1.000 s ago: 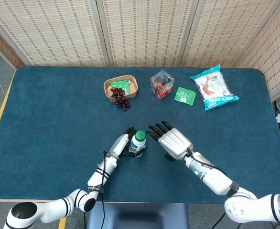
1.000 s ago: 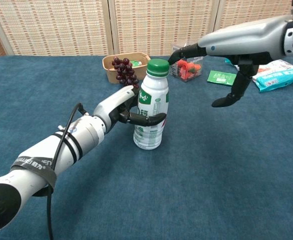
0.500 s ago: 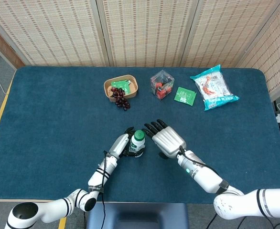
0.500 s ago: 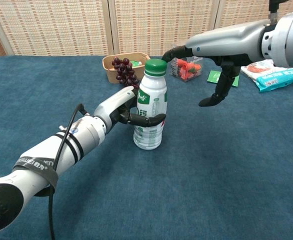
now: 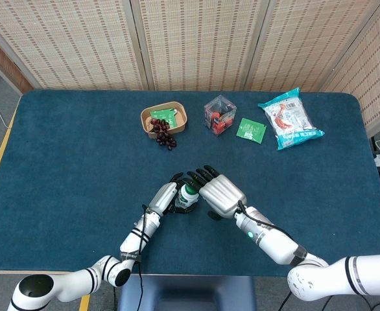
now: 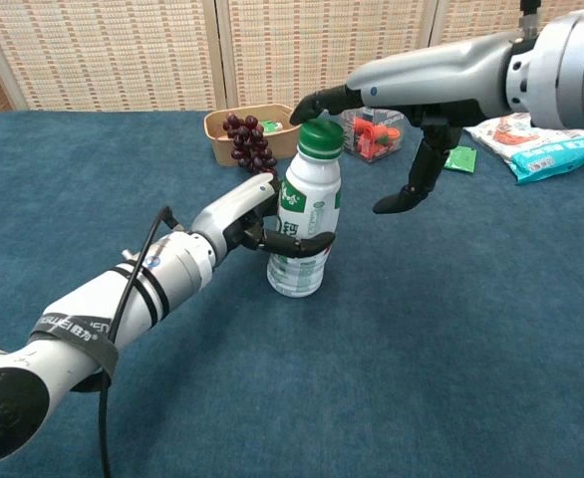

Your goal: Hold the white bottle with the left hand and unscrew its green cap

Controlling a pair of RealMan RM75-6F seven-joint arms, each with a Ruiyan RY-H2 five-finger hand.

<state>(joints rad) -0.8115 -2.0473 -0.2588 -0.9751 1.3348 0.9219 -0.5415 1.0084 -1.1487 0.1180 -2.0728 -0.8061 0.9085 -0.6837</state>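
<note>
One white bottle (image 6: 303, 231) with one green cap (image 6: 320, 136). One bowl (image 5: 164, 119), one clear box (image 5: 220, 115), two green packets (image 5: 251, 130), one snack bag (image 5: 290, 119)

A white bottle (image 5: 187, 196) with a green cap (image 5: 189, 189) is gripped by the left hand (image 5: 165, 196) near the table's (image 5: 73, 149) middle. The cap is partly covered by the right hand (image 5: 217, 194), fingers outstretched.

Bottle (image 6: 303, 234) mid-table; bowl (image 5: 163, 118), box (image 5: 220, 115), packets (image 5: 290, 119) behind.
</note>
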